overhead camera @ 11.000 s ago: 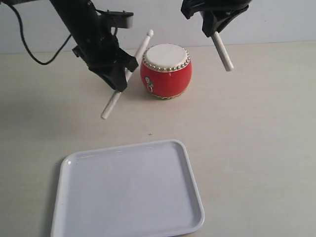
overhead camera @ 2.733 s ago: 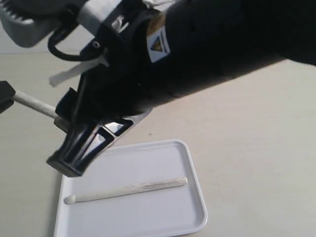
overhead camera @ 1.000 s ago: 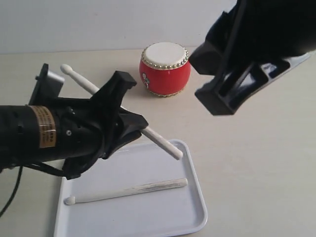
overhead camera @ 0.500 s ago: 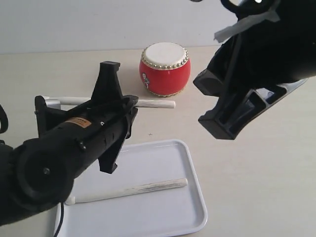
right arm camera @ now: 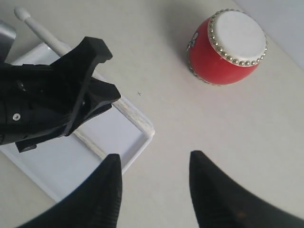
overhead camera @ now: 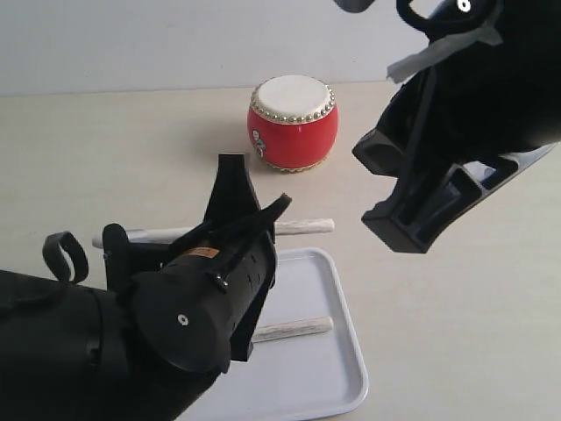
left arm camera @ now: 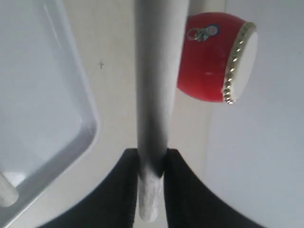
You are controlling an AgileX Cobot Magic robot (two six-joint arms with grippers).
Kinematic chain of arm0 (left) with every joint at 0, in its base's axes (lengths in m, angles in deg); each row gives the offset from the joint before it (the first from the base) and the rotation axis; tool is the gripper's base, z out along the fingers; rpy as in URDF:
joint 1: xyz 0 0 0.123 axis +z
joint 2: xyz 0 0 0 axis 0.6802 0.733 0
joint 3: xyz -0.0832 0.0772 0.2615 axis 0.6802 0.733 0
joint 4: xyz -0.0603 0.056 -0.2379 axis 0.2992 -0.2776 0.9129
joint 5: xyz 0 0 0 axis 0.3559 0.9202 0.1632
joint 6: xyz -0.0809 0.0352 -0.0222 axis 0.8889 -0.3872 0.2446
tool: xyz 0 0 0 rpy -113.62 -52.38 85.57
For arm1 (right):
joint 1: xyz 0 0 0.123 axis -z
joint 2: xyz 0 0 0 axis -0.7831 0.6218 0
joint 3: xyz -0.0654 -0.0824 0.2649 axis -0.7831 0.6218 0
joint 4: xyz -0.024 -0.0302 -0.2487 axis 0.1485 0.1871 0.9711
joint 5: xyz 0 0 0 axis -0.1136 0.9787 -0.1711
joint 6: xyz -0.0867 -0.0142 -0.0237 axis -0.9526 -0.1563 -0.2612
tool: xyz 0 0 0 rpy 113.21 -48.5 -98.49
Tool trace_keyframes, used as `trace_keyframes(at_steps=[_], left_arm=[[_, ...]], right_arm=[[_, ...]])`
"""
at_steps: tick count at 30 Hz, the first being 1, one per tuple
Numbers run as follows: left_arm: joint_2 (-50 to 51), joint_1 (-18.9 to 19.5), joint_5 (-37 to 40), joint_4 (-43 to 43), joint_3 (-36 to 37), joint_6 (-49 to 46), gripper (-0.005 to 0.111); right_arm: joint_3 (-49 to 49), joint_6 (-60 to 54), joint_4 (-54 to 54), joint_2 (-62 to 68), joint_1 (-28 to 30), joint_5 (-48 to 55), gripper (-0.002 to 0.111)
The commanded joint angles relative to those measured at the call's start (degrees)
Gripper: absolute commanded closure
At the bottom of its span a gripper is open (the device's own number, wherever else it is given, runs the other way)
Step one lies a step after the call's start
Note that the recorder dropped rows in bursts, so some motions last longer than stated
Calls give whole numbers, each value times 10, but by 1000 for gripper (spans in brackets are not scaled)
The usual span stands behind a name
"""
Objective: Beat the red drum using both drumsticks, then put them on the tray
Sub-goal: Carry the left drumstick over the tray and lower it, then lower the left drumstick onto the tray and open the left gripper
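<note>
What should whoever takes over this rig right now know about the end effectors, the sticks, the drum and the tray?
Left end effector: shut on one stick, held level by the far rim of the tray; not released.
Right end effector: open, empty, up off the table.
Other stick: lying in the tray.
Drum: upright on the table beyond the tray.
Done: one stick stowed; drumming is presumably over.
Left: lower the held stick into the tray, release it, pull back.
</note>
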State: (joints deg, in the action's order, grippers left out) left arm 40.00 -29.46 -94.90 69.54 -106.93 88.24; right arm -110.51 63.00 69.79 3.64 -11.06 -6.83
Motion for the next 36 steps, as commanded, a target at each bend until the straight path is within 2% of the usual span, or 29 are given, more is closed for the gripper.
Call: trace_keyframes(at_steps=[1, 11, 17, 36], left_arm=[[16, -14, 21, 29, -4, -7, 107], [37, -15, 29, 47, -4, 19, 107], [39, -15, 29, 47, -4, -14, 107], [39, -13, 53, 68, 0, -10, 107]], right_arm=[[2, -1, 24, -3, -1, 21, 65], [2, -1, 30, -3, -1, 22, 65], [2, -1, 30, -3, -1, 18, 65], [2, -5, 30, -3, -1, 30, 65]])
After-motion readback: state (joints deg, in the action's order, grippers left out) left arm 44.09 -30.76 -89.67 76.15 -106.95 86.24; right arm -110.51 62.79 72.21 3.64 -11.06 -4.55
